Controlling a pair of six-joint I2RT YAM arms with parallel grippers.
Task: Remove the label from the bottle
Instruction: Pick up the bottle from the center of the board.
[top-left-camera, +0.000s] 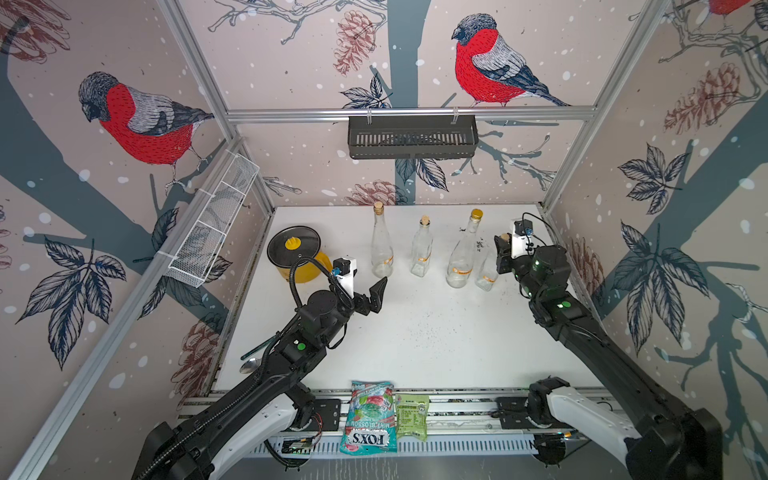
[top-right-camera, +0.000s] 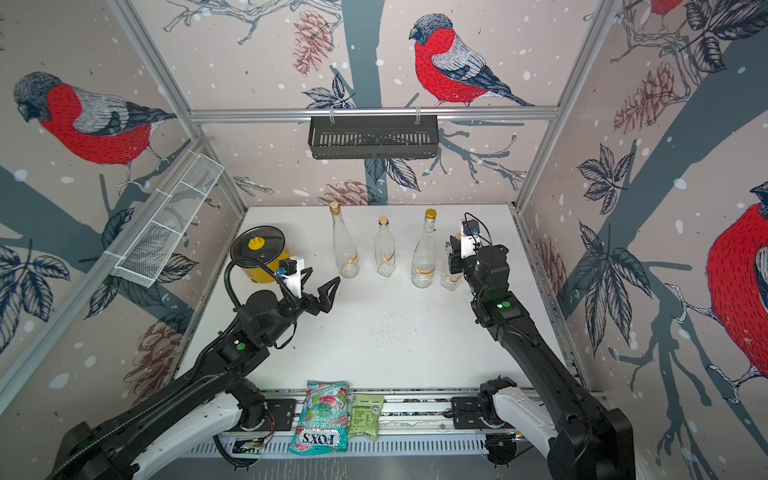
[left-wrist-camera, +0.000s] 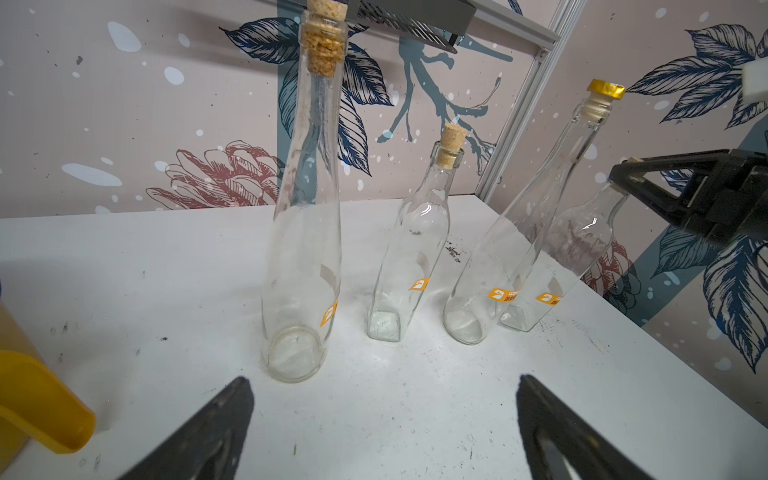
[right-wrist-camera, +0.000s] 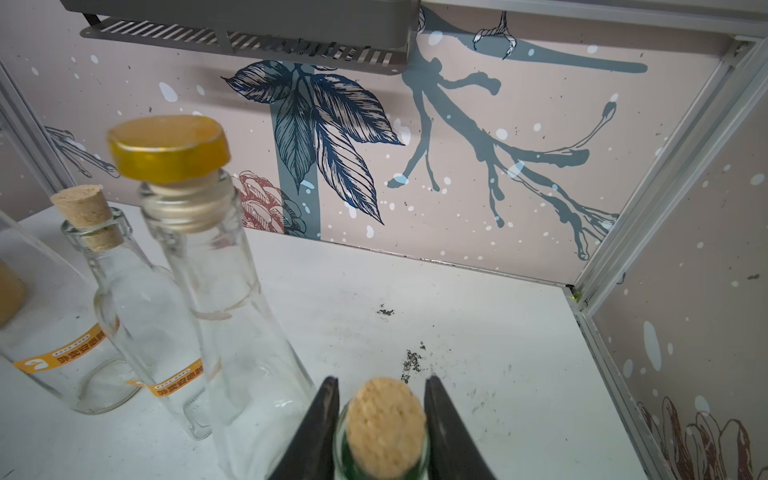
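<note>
Right gripper (right-wrist-camera: 381, 386) clamps the corked neck of the short bottle (top-left-camera: 487, 272), rightmost in the row at the back of the table (top-left-camera: 415, 332). Orange label (left-wrist-camera: 547, 298) sits low on the glass. Left gripper (left-wrist-camera: 384, 380) spread wide, empty.

"FOX'S MINT BLOSSOM" on candy bag (top-left-camera: 368, 417)
</note>
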